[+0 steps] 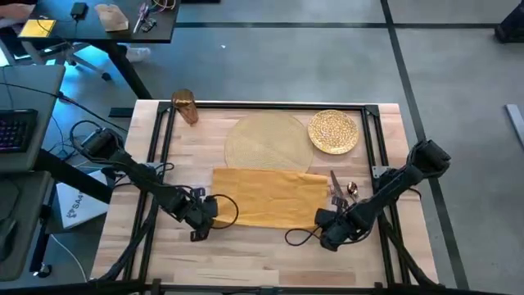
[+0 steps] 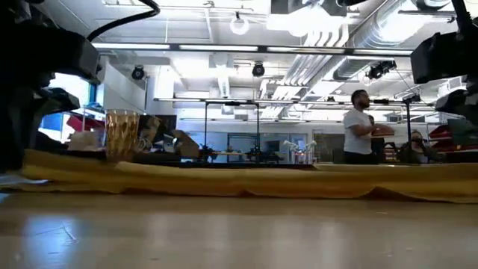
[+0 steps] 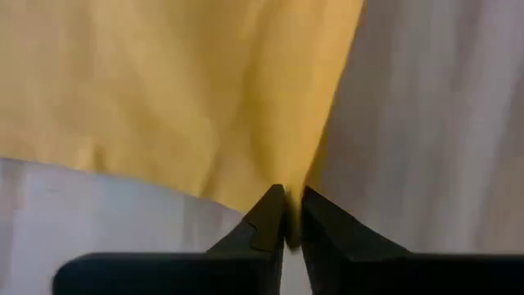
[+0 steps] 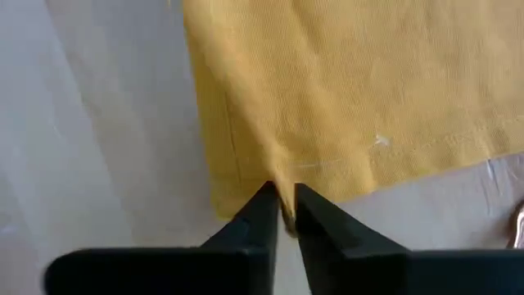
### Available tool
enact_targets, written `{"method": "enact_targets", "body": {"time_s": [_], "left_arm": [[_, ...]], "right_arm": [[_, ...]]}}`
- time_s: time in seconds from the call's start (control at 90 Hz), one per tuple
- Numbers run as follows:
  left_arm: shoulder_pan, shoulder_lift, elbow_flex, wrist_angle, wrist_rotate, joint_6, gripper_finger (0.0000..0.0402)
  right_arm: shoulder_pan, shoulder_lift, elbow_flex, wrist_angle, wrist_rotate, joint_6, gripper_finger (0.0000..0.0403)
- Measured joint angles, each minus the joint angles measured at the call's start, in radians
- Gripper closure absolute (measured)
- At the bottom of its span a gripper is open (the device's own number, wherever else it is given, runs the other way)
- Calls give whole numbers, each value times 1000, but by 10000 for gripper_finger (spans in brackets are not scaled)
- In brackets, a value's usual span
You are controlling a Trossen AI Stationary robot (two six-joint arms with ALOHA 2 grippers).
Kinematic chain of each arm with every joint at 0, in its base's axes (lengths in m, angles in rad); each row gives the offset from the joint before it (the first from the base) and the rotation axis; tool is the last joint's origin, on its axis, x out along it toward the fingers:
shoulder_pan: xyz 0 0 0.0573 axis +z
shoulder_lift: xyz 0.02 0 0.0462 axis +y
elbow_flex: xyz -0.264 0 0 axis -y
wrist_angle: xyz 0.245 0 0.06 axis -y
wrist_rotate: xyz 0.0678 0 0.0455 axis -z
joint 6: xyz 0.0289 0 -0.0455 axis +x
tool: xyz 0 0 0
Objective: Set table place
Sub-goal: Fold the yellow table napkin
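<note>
On the light wooden table [image 1: 246,258] with its black rail frame, the yellow napkin [image 1: 270,195] lies spread flat, a wide rectangle overlapping the near edge of the round woven placemat [image 1: 266,139]. The gold speckled plate [image 1: 333,131] sits just beside the placemat. The amber cup [image 1: 185,106] stands at the far left corner. The copper cutlery [image 1: 342,190], hard to tell apart, lies by the napkin's right edge.

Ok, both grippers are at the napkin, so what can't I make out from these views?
- Cutlery: high view, too small to tell apart; partly under the right arm.
- Placemat: napkin covers its near edge.
- Plate: low view, hidden behind the napkin's folds.
- Left gripper and right gripper: cloth hides how deep each pinch goes.
</note>
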Motion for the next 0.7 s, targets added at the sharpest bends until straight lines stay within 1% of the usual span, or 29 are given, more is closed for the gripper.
{"method": "enact_targets", "body": {"time_s": [0.133, 0.2, 0.289, 0.378, 0.478, 0.556, 0.622, 0.7], "left_arm": [[-18, -23, 1, -44, 93, -27, 326], [-23, -44, 12, -97, 138, -78, 313], [-29, -85, 45, -185, 127, -161, 308], [-12, -139, 79, -217, 60, -213, 314], [60, -190, 82, -217, -48, -261, 332], [152, -204, 71, -211, -94, -263, 352], [244, -202, 37, -154, -87, -220, 370], [334, -193, -22, 0, -21, -157, 388]], "right_arm": [[0, -20, 14, -84, -93, 33, 299], [8, -52, 28, -138, -105, 75, 283], [22, -115, 41, -179, -100, 109, 274], [23, -196, 40, -183, -87, 156, 275], [-21, -270, 12, -216, -45, 230, 283], [-79, -309, -32, -201, -36, 254, 295], [-140, -328, -96, -114, -66, 235, 309], [-201, -329, -190, 87, -133, 189, 328]]}}
